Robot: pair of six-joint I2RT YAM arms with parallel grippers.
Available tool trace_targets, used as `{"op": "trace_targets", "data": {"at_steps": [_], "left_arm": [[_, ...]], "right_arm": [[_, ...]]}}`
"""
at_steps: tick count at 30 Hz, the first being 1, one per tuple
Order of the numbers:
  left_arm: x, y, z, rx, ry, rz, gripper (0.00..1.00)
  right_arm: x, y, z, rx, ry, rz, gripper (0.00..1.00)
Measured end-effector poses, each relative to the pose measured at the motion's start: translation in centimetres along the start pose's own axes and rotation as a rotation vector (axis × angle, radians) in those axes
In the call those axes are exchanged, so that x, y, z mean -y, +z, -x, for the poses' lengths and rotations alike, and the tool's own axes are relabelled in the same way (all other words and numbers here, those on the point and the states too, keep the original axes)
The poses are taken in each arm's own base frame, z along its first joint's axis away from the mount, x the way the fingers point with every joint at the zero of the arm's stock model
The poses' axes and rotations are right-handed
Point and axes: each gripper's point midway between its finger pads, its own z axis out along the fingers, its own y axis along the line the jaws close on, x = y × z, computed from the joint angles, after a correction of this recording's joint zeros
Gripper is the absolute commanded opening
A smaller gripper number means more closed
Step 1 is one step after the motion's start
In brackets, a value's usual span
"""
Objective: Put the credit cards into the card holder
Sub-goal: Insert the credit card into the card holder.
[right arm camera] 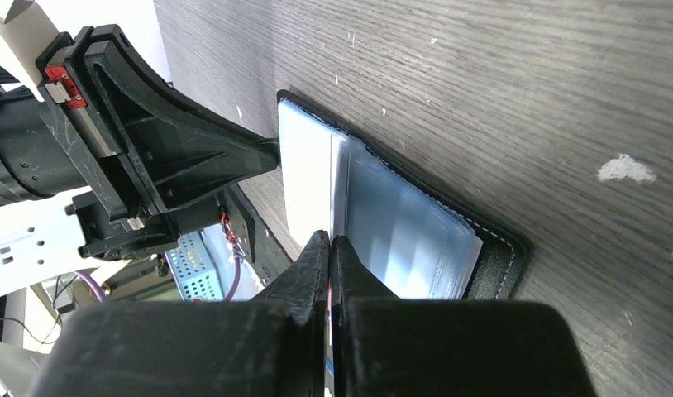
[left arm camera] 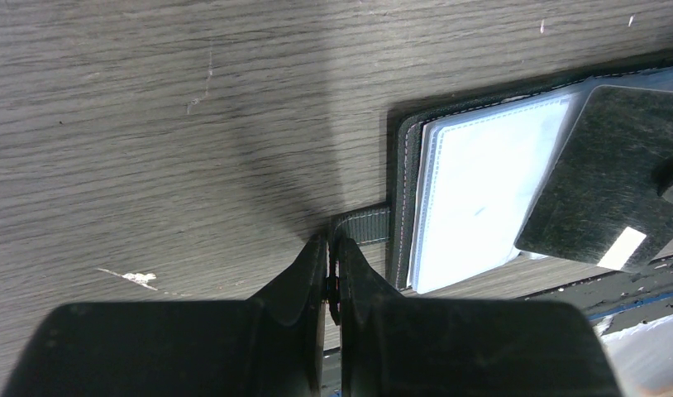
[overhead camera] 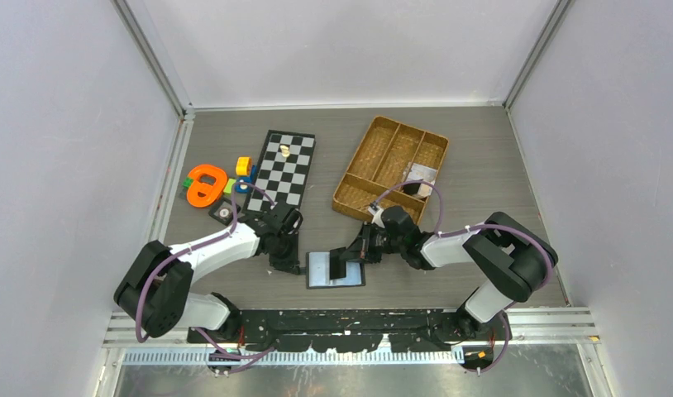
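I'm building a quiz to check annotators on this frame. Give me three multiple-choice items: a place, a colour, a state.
1. Where does the card holder lie? A) in the woven tray B) on the chessboard C) on the bare table
2. What colour is the card in the right end effector? A) dark B) red C) yellow
3. The card holder is: A) snapped shut B) open C) rolled up
Answers: 1 C, bare wood surrounds it; 2 A, the left wrist view shows it dark; 3 B, its bluish pockets show.
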Motion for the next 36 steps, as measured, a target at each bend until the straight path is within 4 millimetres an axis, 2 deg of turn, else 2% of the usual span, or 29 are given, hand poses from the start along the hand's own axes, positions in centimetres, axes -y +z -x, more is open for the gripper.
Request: {"op": "trace_targets", "data": {"at_steps": [17, 36], "left_arm": [[0.0, 0.0, 0.0, 0.001, 0.0, 0.001, 0.0], [-0.1, 0.0, 0.0, 0.003, 0.0, 0.003, 0.0]], "right_arm": [[0.3, 0.4, -0.3, 0.003, -0.023, -0.009, 0.01], [1.0, -0.1, -0.9, -0.015, -0.049, -0.058, 0.01]]}}
